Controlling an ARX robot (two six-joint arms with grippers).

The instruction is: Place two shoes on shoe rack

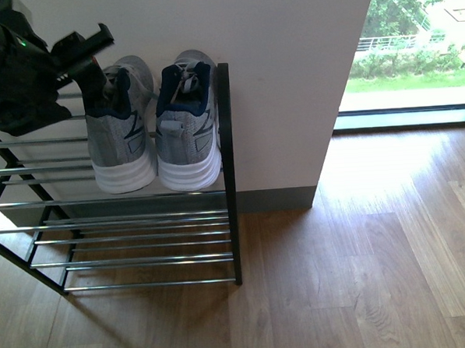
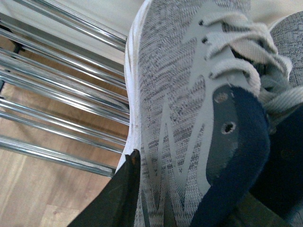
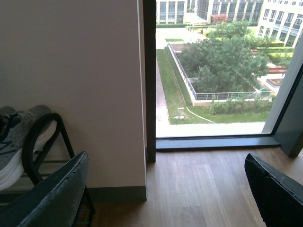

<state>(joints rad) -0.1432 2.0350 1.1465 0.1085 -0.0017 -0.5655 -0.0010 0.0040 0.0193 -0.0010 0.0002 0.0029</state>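
Two grey knit shoes stand side by side, heels toward me, on the top tier of the shoe rack (image 1: 227, 166): the left shoe (image 1: 121, 137) and the right shoe (image 1: 187, 126). My left gripper (image 1: 97, 52) is open at the left shoe's collar. In the left wrist view it (image 2: 189, 208) straddles that shoe's (image 2: 180, 94) side wall, one finger (image 2: 118, 194) outside by the white sole, the other at the navy collar. Chrome rods (image 2: 57, 94) run beside it. My right gripper (image 3: 163, 189) is open over bare floor, out of the front view; a shoe (image 3: 19, 137) and the rack's frame (image 3: 35, 142) show at the edge of its view.
The rack stands against a white wall (image 1: 290, 77) with a grey baseboard. A floor-to-ceiling window (image 1: 413, 47) lies to the right. Wood floor (image 1: 361, 245) stretches in front and to the right of the rack. Lower rack tiers (image 1: 142, 241) hold nothing.
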